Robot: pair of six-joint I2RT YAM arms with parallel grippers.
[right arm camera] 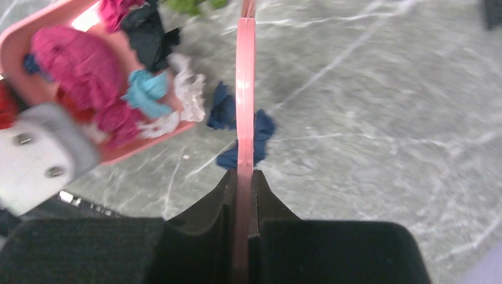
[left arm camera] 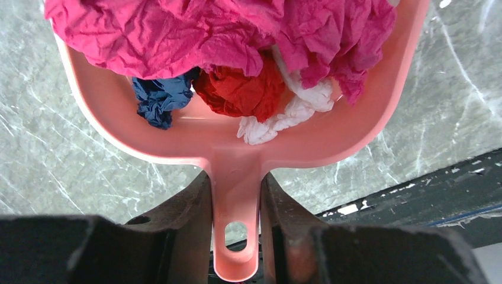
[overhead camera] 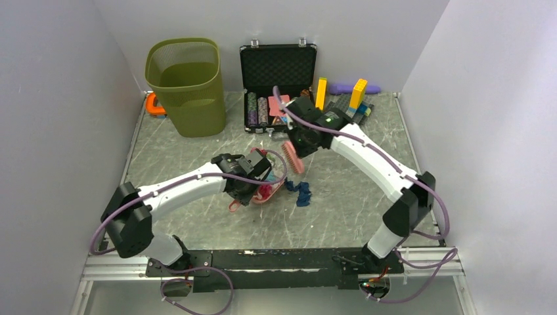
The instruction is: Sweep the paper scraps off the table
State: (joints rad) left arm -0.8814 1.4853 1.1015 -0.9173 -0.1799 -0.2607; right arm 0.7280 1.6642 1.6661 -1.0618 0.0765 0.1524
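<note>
My left gripper [overhead camera: 242,187] is shut on the handle of a pink dustpan [overhead camera: 269,192]; the left wrist view shows my fingers [left arm camera: 195,201] pinching the handle [left arm camera: 235,177]. The pan [left arm camera: 118,118] holds magenta, red, dark blue and white paper scraps [left arm camera: 237,89]. My right gripper [overhead camera: 299,140] is shut on a pink brush [overhead camera: 291,157], seen edge-on in the right wrist view [right arm camera: 244,89]. Dark blue scraps [overhead camera: 302,191] lie on the table [overhead camera: 355,197] just right of the pan, under the brush [right arm camera: 222,109]. The pan's mouth [right arm camera: 136,148] shows teal and white wads.
A green waste bin [overhead camera: 187,85] stands at the back left, with an orange object [overhead camera: 154,105] beside it. An open black case with poker chips [overhead camera: 278,72] and toy bricks [overhead camera: 348,98] stand at the back. A metal rail [overhead camera: 263,262] runs along the near edge.
</note>
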